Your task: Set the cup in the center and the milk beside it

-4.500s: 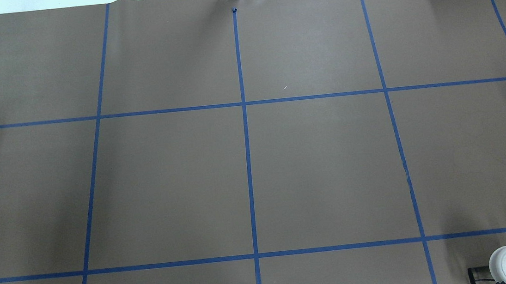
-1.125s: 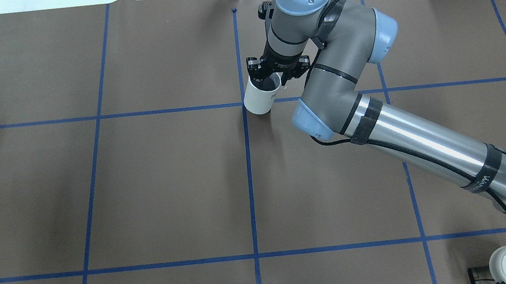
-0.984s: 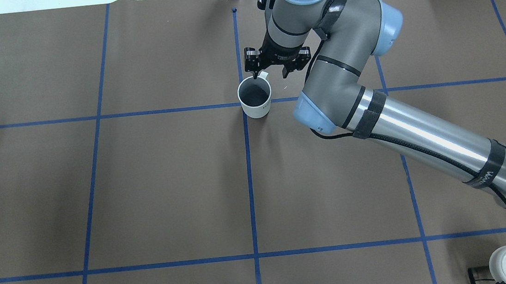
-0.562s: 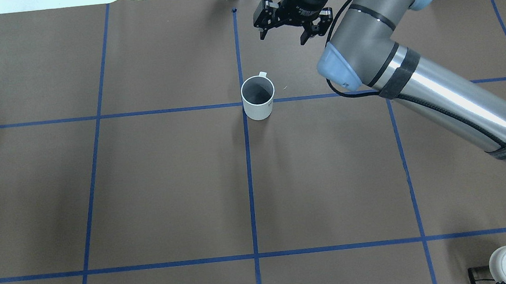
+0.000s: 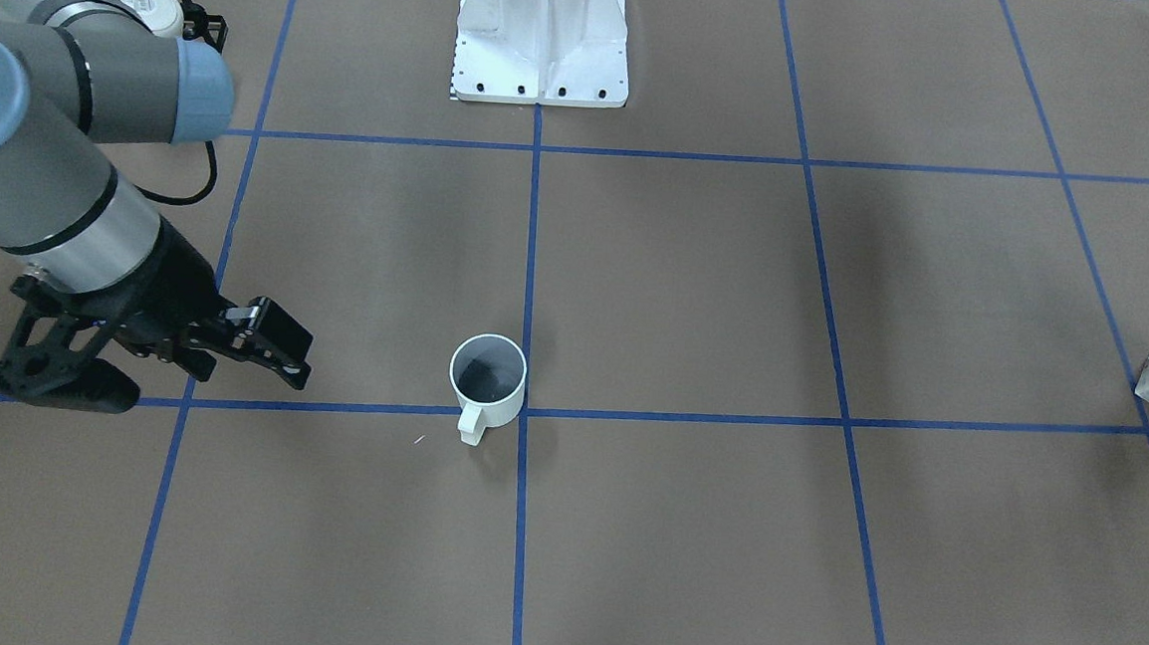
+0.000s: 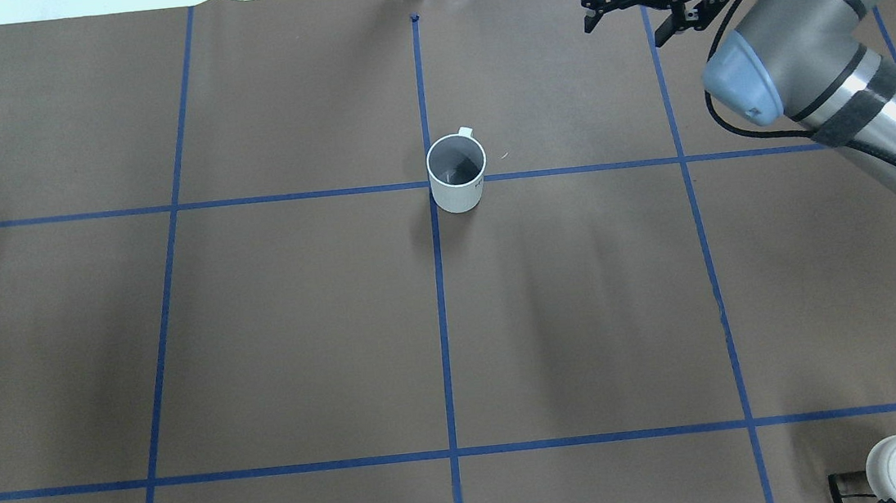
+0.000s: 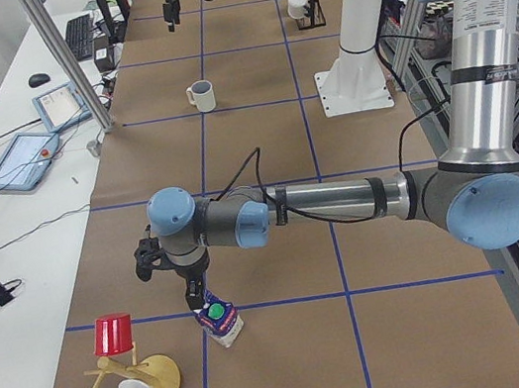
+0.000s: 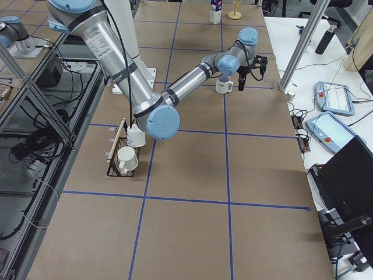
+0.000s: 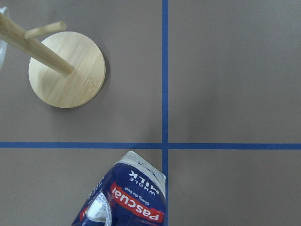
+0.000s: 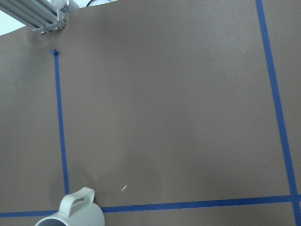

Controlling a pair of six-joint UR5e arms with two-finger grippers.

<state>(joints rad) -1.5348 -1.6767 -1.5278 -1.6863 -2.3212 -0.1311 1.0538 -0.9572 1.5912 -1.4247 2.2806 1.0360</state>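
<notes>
**Upright carton near the table's end — the cup is at centre**

The cup (image 6: pixel 457 172) stands upright at the middle tape crossing, with its handle at 12 o'clock in the overhead view. The right claw (image 6: pixel 623 36) hangs wide open and empty at the cup's 2 o'clock, well apart. The milk (image 7: pixel 219 320) sits near the left end of the table (image 6: pixel 299 323) and stands upright. The left claw (image 7: pixel 199 281) is right over it, but I cannot tell whether it is open or gripping. A poor pinch could topple the carton — the wooden stand (image 9: pixel 66 70) lies near, at its 10 o'clock in the wrist view. Setting the milk down too close could nudge the cup. Bare table shows at the cup's 3 and 9 o'clock.
</notes>
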